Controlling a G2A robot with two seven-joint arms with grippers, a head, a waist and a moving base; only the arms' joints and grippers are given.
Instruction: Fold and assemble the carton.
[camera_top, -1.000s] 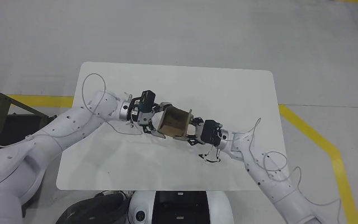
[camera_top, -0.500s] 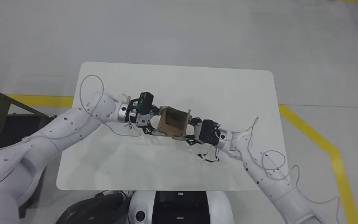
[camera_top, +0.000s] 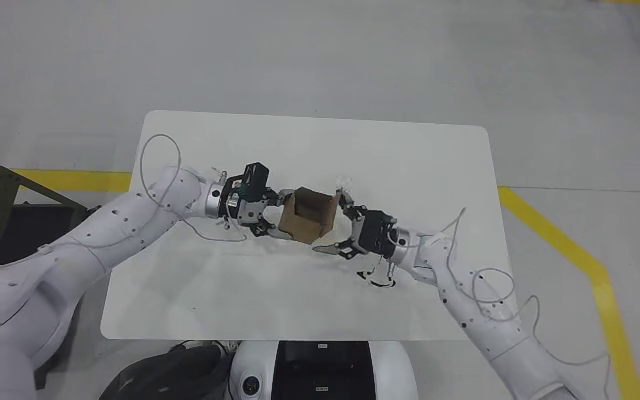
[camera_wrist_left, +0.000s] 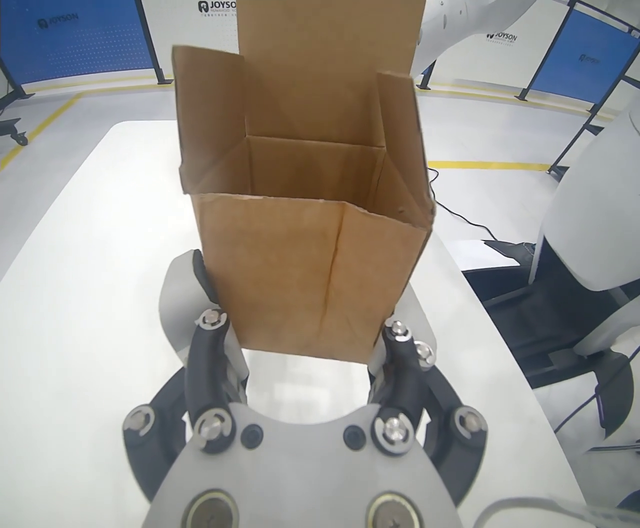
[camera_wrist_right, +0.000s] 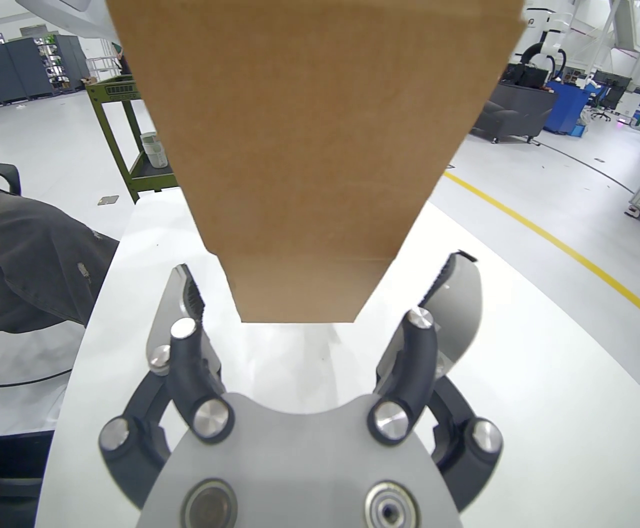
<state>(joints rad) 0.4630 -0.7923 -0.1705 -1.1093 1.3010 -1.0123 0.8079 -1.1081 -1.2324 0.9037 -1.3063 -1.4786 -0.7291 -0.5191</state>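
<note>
While top flaps (camera_wrist_left: 325, 65) stand unfolded, carton (camera_top: 307, 213), centre of table (camera_top: 420, 160), is squared open; left gripper (camera_wrist_left: 305, 295) clamps its lower end; right gripper (camera_wrist_right: 322, 267) gapes beside it.

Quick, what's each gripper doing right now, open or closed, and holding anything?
Left gripper: closed on the carton.
Right gripper: open, holding nothing; its fingers stand apart from the carton.

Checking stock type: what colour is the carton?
The carton is plain brown cardboard, clearest in the left wrist view.
</note>
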